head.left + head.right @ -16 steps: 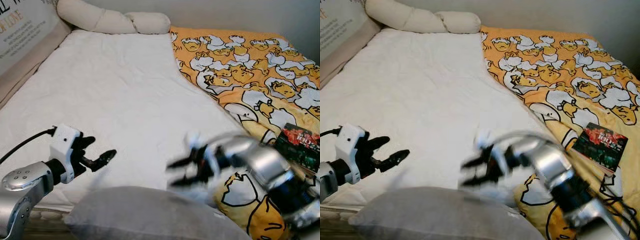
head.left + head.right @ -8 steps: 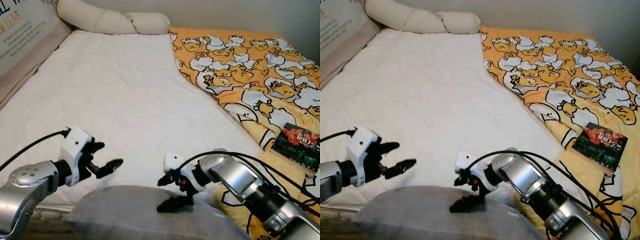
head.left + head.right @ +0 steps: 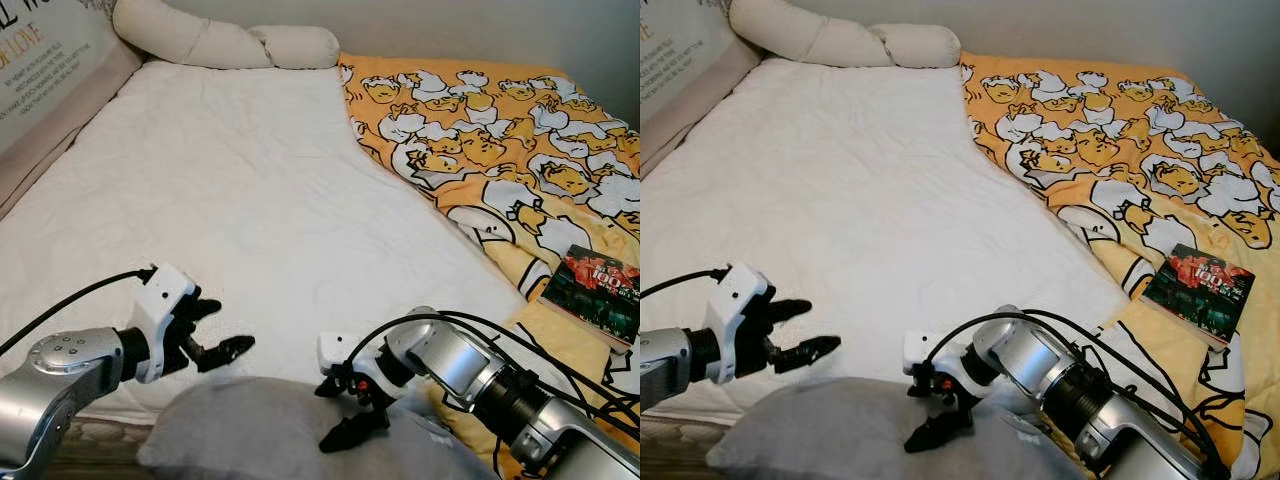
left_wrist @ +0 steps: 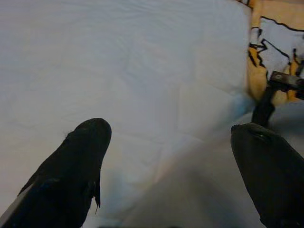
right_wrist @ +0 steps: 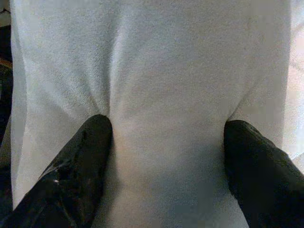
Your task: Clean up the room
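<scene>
Pillow [image 3: 270, 435] lies at the bed's [image 3: 240, 190] near edge. Since a second ago my right hand [image 3: 345, 410] has dropped onto it, fingers [image 5: 85, 156] spread and pressing into the fabric, not yet clenched. Left hand [image 3: 215, 335] hovers released beside it. I judge the grasp imminent.

The soft grey cloth pillow [image 3: 290, 440] looks matt and finely napped. The white cotton bed sheet [image 3: 240, 190] is smooth with faint creases. The orange printed cloth blanket [image 3: 480, 130] is matt; the small paper book [image 3: 598, 296] has a glossy cover. Both arms show brushed silver metal.
</scene>
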Controlling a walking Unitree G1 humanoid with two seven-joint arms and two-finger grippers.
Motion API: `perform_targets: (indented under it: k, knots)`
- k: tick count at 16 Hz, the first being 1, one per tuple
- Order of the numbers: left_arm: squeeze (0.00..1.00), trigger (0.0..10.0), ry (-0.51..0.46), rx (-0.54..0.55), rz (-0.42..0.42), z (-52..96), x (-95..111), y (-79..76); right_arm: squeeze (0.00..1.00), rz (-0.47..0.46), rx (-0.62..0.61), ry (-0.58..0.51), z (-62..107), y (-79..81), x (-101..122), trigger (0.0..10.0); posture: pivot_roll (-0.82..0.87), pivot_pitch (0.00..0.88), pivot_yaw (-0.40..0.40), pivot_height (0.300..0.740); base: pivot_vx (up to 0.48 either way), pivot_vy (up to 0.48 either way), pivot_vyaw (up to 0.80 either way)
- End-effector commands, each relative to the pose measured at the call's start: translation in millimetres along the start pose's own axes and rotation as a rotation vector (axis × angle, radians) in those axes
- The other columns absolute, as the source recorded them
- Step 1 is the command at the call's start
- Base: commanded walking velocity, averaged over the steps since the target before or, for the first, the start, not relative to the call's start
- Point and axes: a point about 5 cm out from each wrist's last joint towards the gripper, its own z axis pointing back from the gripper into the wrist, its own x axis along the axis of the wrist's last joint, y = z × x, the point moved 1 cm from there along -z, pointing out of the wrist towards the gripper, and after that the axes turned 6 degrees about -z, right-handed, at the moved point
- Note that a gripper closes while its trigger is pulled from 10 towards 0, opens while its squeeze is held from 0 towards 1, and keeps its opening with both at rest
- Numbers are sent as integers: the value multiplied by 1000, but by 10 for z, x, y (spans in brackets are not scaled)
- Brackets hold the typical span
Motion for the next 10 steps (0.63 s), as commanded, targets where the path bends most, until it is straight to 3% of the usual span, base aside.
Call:
perform_targets:
  k: [1, 3, 10]
  knots:
    - [0, 10000, 10, -89, 8, 26, 18, -100, 0, -4, 15, 43, 2, -17, -61, 0, -24, 0, -21, 740, 0, 0, 0]
    - [0, 10000, 29, -194, 27, 91, -4, -193, 0, -4, 20, 39, -6, -37, -45, 0, -21, 0, -23, 740, 0, 0, 0]
    - [0, 10000, 78, -341, 9, 196, -25, -272, 0, -21, 35, 18, -1, -82, -26, 0, -27, 0, -24, 740, 0, 0, 0]
